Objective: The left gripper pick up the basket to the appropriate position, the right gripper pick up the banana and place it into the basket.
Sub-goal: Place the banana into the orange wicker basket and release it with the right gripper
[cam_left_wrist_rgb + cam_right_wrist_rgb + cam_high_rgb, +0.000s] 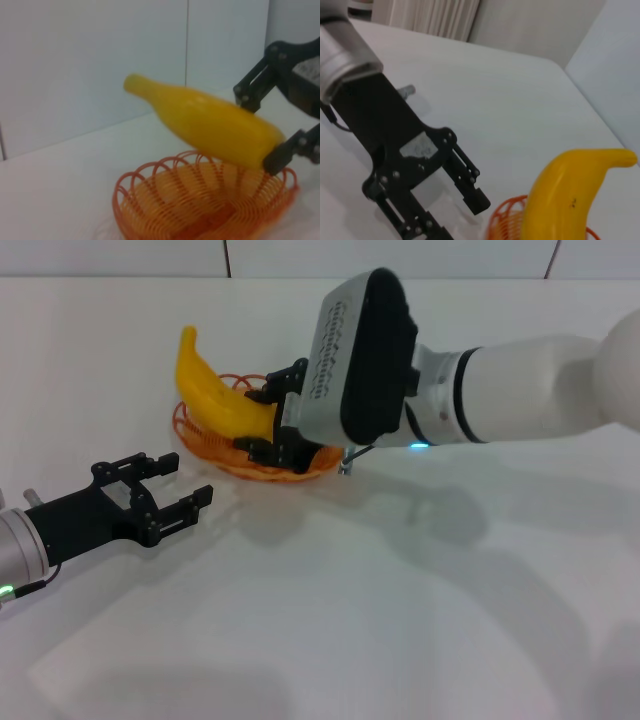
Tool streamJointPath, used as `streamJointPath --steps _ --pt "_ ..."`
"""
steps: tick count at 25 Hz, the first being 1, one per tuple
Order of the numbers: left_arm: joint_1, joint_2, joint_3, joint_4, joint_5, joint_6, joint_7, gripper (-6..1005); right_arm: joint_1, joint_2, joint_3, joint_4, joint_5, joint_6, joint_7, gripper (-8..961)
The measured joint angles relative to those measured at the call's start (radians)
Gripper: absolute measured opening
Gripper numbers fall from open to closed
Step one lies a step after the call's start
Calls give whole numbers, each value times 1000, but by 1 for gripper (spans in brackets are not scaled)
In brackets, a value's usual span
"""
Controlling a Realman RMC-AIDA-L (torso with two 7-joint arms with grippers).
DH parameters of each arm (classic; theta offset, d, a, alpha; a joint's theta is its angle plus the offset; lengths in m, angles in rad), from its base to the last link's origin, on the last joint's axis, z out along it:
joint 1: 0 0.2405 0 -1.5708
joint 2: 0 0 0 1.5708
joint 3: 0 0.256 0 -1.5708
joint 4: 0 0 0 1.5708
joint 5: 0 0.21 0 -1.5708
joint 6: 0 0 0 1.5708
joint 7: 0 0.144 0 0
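The orange-red wire basket (215, 447) rests on the white table, and the left wrist view shows its inside (200, 207) holding nothing. My right gripper (272, 415) is shut on the thick end of the yellow banana (215, 395). It holds the banana tilted just above the basket, tip raised toward the far left. In the left wrist view the banana (210, 125) hangs over the basket rim between black fingers (282, 152). My left gripper (188, 480) stands open a short way in front of the basket, touching nothing. The right wrist view shows it (455, 220) beside the banana (565, 200).
The white table (330, 620) stretches wide around the basket. A white wall (120, 258) runs along its far edge. The bulky right arm (500, 395) reaches in from the right above the table.
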Motion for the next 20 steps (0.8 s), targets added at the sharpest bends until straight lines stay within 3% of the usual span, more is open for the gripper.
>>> streamJointPath --steps 9,20 --pt "-10 -1 0 -3 0 1 0 652 50 1 -48 91 -5 70 1 491" --pt "-7 -2 0 -3 0 3 0 652 41 1 -74 72 -8 84 1 491"
